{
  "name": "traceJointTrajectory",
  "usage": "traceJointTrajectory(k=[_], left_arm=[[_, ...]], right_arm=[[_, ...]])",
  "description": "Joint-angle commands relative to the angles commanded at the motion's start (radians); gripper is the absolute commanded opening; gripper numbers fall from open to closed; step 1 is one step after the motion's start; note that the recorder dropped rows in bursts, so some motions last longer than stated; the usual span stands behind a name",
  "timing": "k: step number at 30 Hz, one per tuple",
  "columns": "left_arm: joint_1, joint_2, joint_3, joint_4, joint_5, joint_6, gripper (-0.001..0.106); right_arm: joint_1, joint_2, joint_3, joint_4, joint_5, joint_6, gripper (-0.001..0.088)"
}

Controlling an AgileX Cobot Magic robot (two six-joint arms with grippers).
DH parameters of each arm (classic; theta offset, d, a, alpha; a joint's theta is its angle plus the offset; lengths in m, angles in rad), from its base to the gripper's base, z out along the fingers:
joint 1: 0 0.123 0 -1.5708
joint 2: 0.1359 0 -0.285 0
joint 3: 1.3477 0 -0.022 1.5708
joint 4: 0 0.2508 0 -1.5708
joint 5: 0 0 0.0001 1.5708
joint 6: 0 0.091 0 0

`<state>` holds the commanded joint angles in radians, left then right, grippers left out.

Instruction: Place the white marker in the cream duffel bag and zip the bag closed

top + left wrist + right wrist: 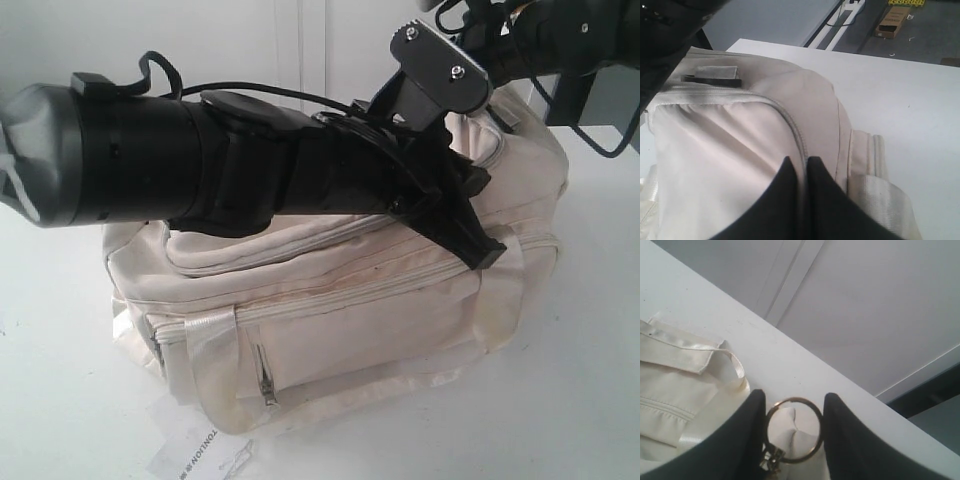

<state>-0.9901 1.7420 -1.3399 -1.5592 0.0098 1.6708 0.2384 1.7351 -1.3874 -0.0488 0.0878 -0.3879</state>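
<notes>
The cream duffel bag [350, 320] stands on the white table with its curved top flap lying down. My left gripper [801, 162] rests on top of the bag, shut on the flap's zip seam [790, 120], and reaches across the bag [478, 240] in the exterior view. At the bag's far end, my right gripper [794, 400] holds a metal zip-pull ring [796, 398], with one finger touching each side of it. The left arm's wrist bracket [440, 65] shows above the bag. The white marker is out of view.
A white paper tag with printed text [195, 450] lies on the table in front of the bag. Satin strap handles [715, 352] hang at the bag's ends. The table edge [850, 50] runs behind the bag, and a cardboard box [894, 22] sits on the floor beyond it.
</notes>
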Motion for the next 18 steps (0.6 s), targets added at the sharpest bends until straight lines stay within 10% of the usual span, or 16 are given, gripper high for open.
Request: traceJointTrajectory(k=[4,11,18], left_arm=[[0.000,0.000,0.000,-0.010,-0.049,-0.069,0.010],[0.000,0.000,0.000,-0.031,-0.169,-0.140,0.063],[0.000,-0.044,0.000,-0.185,-0.243,-0.146,0.073]], right_arm=[[0.000,0.000,0.000,0.000,0.017,0.053,0.0123],[0.000,-0.022,0.000,0.000,0.160,0.055,0.0627],[0.000,-0.110,0.000,0.000,0.314,0.163,0.0652]])
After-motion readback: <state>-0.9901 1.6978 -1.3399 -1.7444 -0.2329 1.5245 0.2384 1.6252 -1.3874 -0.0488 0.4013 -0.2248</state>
